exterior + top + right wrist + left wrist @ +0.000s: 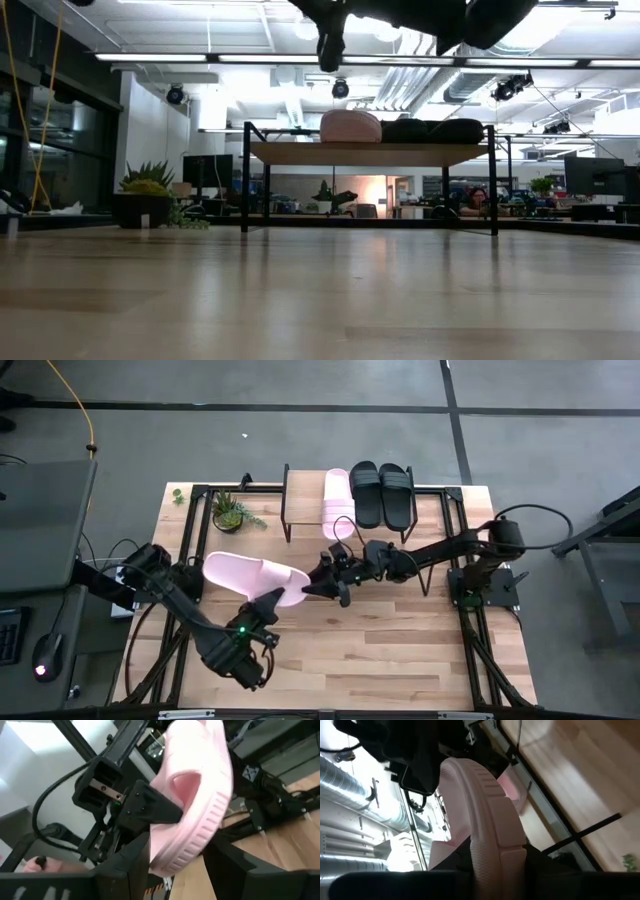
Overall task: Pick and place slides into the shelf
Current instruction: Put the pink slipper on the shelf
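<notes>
A pale pink slide [250,575] hangs above the middle of the table, with my left gripper [272,600] shut on it. My right gripper [318,578] is open at the slide's right end, and its two fingers stand on either side of that end [180,857]. The shelf [300,510] stands at the table's far edge. On its plank lie another pink slide [337,500] and two black slides [380,493], soles down. The low view shows the shelf [370,153] with these slides on top and bare wood beneath it. My left gripper pinches the pink slide's ribbed sole edge [495,845] between its two fingers, on the near long side toward the right end. The fingers come level from the table's near side, across the slide. The slide is lifted clear, roughly level, lengthwise left to right. My right gripper's fingers [140,862] flank the slide's end; whether one touches it I cannot tell.
A small potted plant [232,512] stands left of the shelf, also seen as the plant [145,200] in the low view. Black frame rails [465,620] run along the table's sides. The near half of the wooden tabletop [380,660] is bare.
</notes>
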Controlling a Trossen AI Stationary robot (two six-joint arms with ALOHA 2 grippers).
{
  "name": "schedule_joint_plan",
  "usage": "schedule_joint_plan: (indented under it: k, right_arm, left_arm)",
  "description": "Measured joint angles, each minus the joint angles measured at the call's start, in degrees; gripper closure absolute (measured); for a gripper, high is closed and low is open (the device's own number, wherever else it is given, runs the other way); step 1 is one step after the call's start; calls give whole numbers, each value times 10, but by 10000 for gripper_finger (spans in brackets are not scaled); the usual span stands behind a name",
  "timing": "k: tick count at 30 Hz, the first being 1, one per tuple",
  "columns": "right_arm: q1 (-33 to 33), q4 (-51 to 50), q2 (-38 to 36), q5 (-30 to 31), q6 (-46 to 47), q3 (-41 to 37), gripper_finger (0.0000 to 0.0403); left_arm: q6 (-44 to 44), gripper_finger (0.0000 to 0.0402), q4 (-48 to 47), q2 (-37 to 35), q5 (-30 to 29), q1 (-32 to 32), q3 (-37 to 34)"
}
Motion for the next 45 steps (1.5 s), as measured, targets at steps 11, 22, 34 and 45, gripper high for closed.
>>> schedule_joint_plan:
  k: [11,22,34,45]
  right_arm:
    - [-5,-27,-4,-45,32,-1,240]
    - [-3,-48,-3,-68,51,-1,240]
    - [-15,-104,-2,-177,62,18,266]
    - [-12,-248,-2,-214,7,98,272]
  left_arm:
    - [80,340,107,0,25,-19,0]
    - [139,341,179,0,36,-18,0]
    - [214,341,247,1,52,-19,0]
    - [279,341,302,0,48,-20,0]
